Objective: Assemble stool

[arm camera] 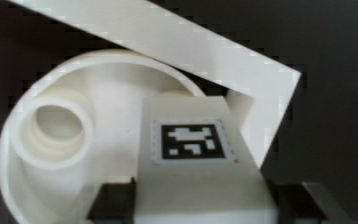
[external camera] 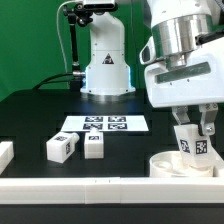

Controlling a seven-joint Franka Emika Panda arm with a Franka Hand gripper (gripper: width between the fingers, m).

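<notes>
Early stage, apparently: the fingers [arm camera: 108, 205] grip one white plastic block leg [external camera: 190, 143] over the round white plastic disc seat [external camera: 165, 164]; two loose legs [external camera: 60, 147] wait at its exterior-view nine o'clock.

A loose leg [external camera: 60, 147] and a second leg [external camera: 93, 146] lie side by side before the marker board [external camera: 95, 124]; at the exterior view's right, a third leg [external camera: 190, 146] stands over the seat [external camera: 170, 166].

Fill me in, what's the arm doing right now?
The Panda's gripper is clamped on one stool leg, holding it over the round seat at the exterior view's right, near a socket hole. Whether it is seated yet I can't tell. Two more legs lie loose on the table beside the marker board.
</notes>
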